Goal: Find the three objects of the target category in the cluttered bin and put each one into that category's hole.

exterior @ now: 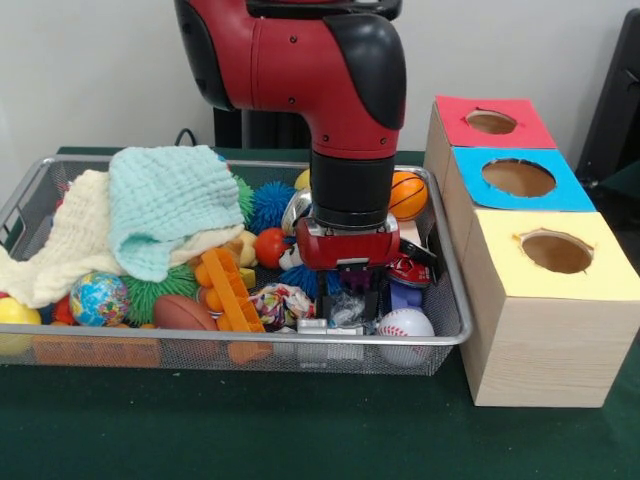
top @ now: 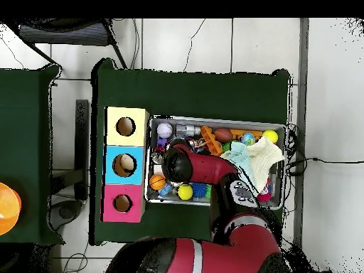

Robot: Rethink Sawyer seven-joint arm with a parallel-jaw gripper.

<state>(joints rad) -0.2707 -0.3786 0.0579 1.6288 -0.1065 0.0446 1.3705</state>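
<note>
My gripper (exterior: 347,303) is lowered into the right part of the wire mesh bin (exterior: 200,352), above a silvery crumpled item (exterior: 346,311). A baseball (exterior: 405,322) lies just right of it at the bin's front corner, and a basketball (exterior: 407,193) sits behind it. A red ball (exterior: 270,246), a blue spiky ball (exterior: 270,203) and a crumpled patterned ball (exterior: 281,303) lie to its left. Three boxes with holes stand right of the bin: red (exterior: 490,122), blue (exterior: 518,177), yellow (exterior: 556,252). In the overhead view the arm (top: 186,165) covers the gripper.
A mint cloth (exterior: 170,205) and a cream cloth (exterior: 65,245) cover the bin's left half. A globe ball (exterior: 98,298), football (exterior: 183,312), green spiky ball (exterior: 160,288) and orange plastic toy (exterior: 228,288) lie in front. The boxes (top: 125,165) stand against the bin's side.
</note>
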